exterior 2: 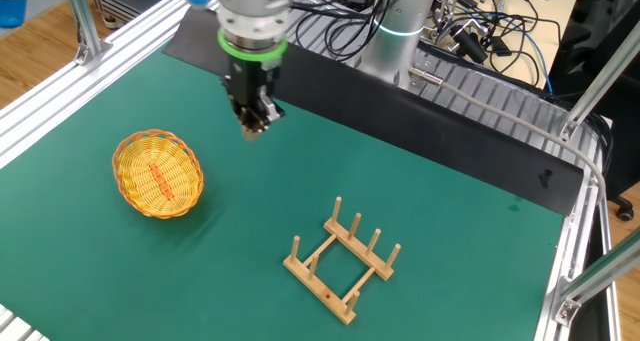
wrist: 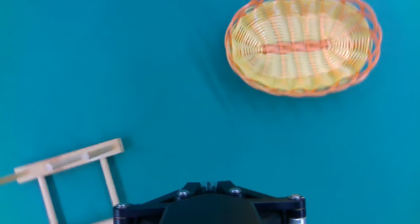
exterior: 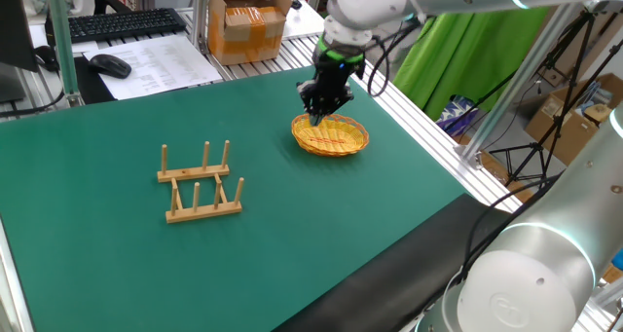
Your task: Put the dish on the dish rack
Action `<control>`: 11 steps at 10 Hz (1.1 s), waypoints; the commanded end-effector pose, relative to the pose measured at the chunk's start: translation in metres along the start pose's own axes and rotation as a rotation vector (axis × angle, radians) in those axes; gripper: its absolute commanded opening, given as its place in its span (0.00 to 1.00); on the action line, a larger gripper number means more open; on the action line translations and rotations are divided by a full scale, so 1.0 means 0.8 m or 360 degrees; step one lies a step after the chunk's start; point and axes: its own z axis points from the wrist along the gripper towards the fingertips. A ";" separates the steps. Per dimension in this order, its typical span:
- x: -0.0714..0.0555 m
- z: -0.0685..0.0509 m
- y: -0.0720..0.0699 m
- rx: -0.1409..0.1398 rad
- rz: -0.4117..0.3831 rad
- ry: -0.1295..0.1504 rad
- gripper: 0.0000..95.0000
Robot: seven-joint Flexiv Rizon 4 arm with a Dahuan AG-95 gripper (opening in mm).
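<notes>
The dish [exterior: 331, 135] is a shallow woven wicker plate, yellow-orange with a reddish centre streak, lying flat on the green table. It also shows in the other fixed view [exterior 2: 158, 173] and at the upper right of the hand view [wrist: 303, 41]. The dish rack [exterior: 201, 182] is light wood with upright pegs. It stands empty on the mat, apart from the dish, and also shows in the other fixed view [exterior 2: 343, 259] and the hand view [wrist: 69, 161]. My gripper [exterior 2: 255, 131] hangs above the table beside the dish, pointing down. Its fingers look shut and hold nothing. It also shows in both fixed views [exterior: 326, 108].
A cardboard box [exterior: 248, 22], a keyboard [exterior: 117, 24] and a mouse [exterior: 111, 65] lie beyond the table's far edge. Aluminium frame rails [exterior 2: 60, 111] border the mat. Cables [exterior 2: 480, 31] lie behind the arm's base.
</notes>
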 end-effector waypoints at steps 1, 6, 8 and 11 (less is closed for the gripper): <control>-0.002 0.000 -0.003 -0.0002 -0.0043 0.0000 0.00; -0.002 0.000 -0.003 -0.0086 0.0301 0.0014 0.00; -0.002 0.000 -0.003 -0.0085 0.0347 0.0014 0.00; -0.002 0.000 -0.003 -0.0063 0.0375 0.0008 0.00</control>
